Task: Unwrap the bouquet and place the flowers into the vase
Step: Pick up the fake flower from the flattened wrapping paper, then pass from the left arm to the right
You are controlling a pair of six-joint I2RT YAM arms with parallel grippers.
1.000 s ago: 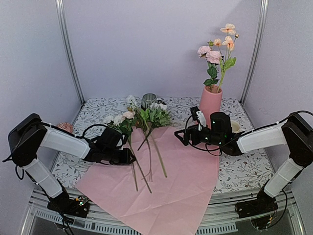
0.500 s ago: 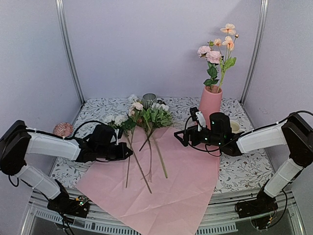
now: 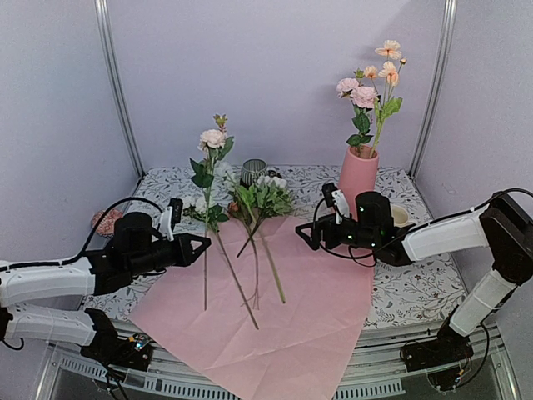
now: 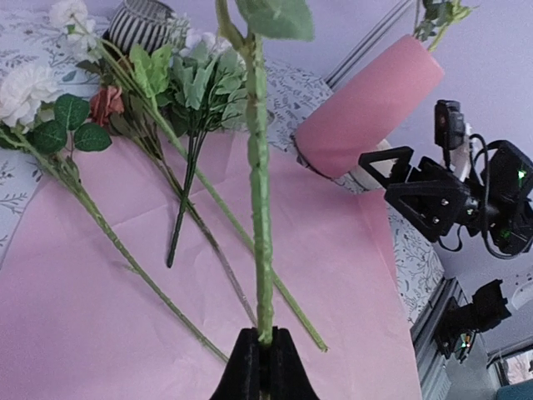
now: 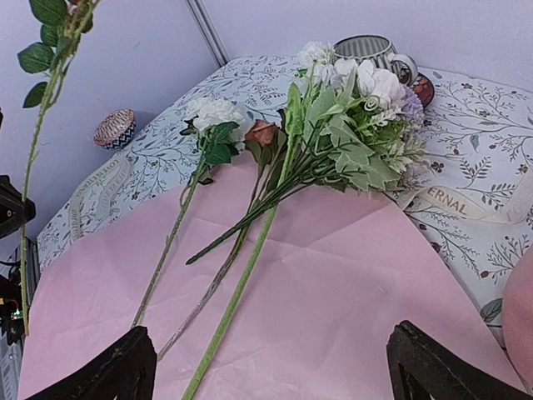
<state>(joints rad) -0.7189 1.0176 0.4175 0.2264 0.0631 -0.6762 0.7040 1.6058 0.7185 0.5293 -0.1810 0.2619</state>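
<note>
A grey-striped ceramic mug (image 3: 253, 171) stands behind loose green-stemmed artificial flowers (image 3: 258, 200), about four stems lying on flat pale pink paper (image 3: 316, 317). The left gripper (image 3: 200, 246) pinches one pink rose stem (image 3: 206, 208) upright. The right gripper (image 3: 313, 218) gapes empty beside the tall matte pink vase (image 3: 358, 179), which holds several blooms. The cream ribbon (image 5: 466, 204) reads "ERNAL".

Striped mug (image 3: 253, 171) stands rearward, patterned bowl (image 3: 105, 221) sits far left.

Left hand (image 3: 202, 244) clamped shut and swung back left, so one rose stem (image 3: 206, 208) now stands upright, lifted off the pink paper (image 3: 316, 308).
</note>
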